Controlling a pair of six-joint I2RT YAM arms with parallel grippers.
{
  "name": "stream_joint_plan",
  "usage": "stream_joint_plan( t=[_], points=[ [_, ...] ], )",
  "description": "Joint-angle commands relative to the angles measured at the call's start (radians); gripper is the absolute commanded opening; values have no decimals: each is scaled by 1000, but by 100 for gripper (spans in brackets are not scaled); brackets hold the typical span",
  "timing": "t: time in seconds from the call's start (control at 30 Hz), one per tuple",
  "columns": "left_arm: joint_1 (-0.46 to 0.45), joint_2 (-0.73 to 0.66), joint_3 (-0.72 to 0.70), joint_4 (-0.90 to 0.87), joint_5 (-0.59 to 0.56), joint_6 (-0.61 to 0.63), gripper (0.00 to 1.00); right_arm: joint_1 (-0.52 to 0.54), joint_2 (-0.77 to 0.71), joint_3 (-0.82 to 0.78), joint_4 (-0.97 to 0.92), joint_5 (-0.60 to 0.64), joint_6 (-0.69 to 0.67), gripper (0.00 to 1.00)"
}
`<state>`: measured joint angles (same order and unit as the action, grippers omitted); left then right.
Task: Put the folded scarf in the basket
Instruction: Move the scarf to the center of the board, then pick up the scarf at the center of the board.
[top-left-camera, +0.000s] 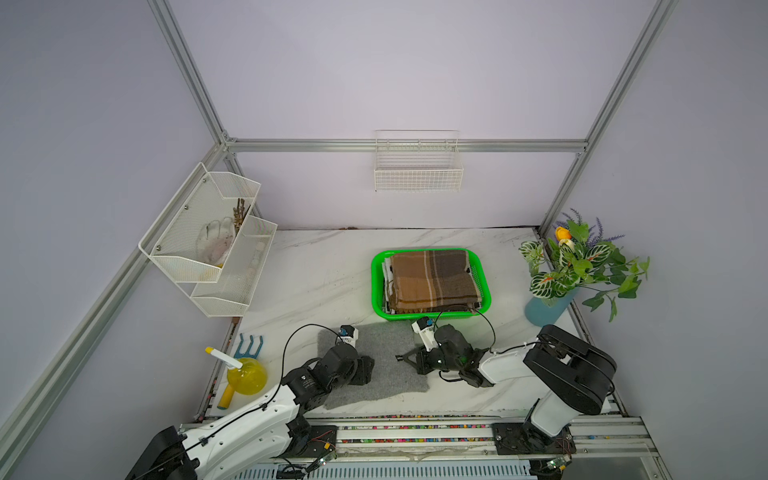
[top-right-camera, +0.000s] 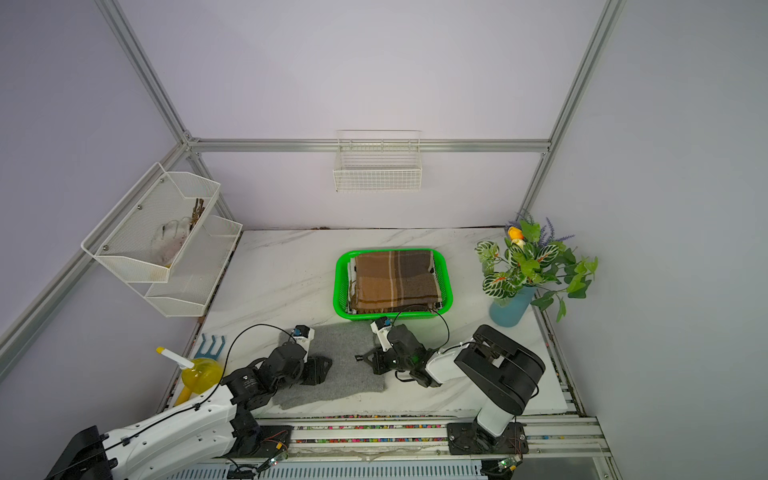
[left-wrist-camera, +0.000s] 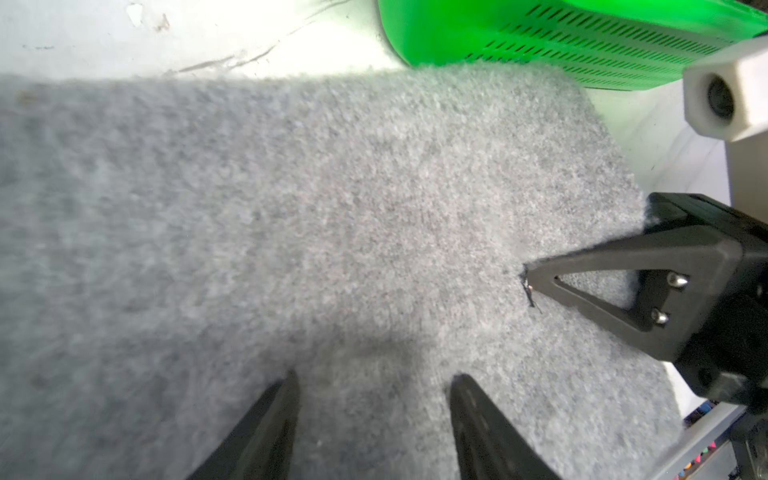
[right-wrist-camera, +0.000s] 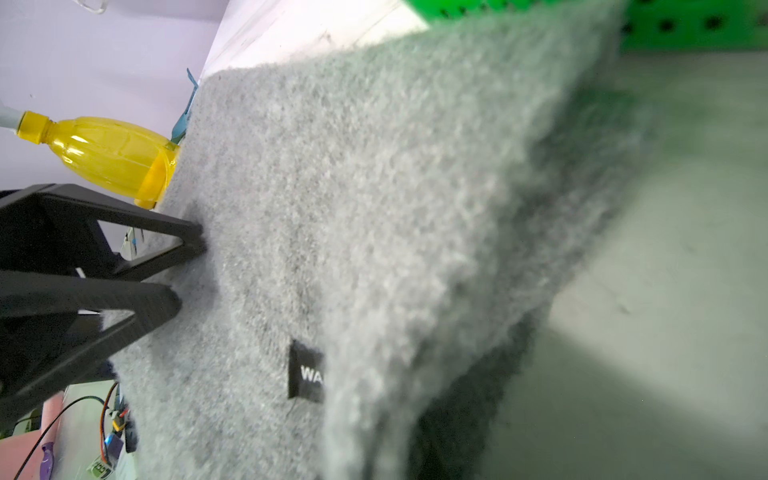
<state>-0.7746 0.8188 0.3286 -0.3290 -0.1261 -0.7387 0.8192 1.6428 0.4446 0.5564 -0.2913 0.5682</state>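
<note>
Grey and fuzzy, the folded scarf (top-left-camera: 382, 345) lies on the white marble tabletop (top-left-camera: 316, 270) in the lower middle of both top views. It is outside the green perforated basket (top-left-camera: 399, 316), just below its near rim. The basket sits at the frame's centre and holds a folded brown plaid cloth (top-left-camera: 434, 280).

The left gripper (left-wrist-camera: 374, 378) hangs over the scarf's left part, released. In the left wrist view its two black fingers stand apart at the bottom edge, with bare cloth between them.

The right gripper (top-left-camera: 399, 357) reaches in from the right, clenched to a point, its tip pressed on the scarf's right part. Whether any cloth is pinched inside cannot be told.

In the right wrist view a small black label (right-wrist-camera: 305, 374) shows on the scarf, lower middle. A yellow spray bottle (top-left-camera: 245, 374) stands at lower left in both top views.
</note>
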Motion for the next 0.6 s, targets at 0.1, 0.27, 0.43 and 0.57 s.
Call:
stream_joint_plan(
  t=[0.1, 0.27, 0.43, 0.57],
  points=[
    [1, -65, 36, -90, -121, -2, 73, -27, -94, -102, -200, 128, 8, 0],
    [41, -135, 11, -97, -168, -4, 77, -37, -237, -152, -249, 174, 19, 0],
    [80, -179, 9, -128, -163, 12, 100, -38, -306, -166, -287, 201, 24, 0],
    [117, -175, -17, -96, -73, 16, 100, -38, -323, -180, -290, 208, 25, 0]
  ],
)
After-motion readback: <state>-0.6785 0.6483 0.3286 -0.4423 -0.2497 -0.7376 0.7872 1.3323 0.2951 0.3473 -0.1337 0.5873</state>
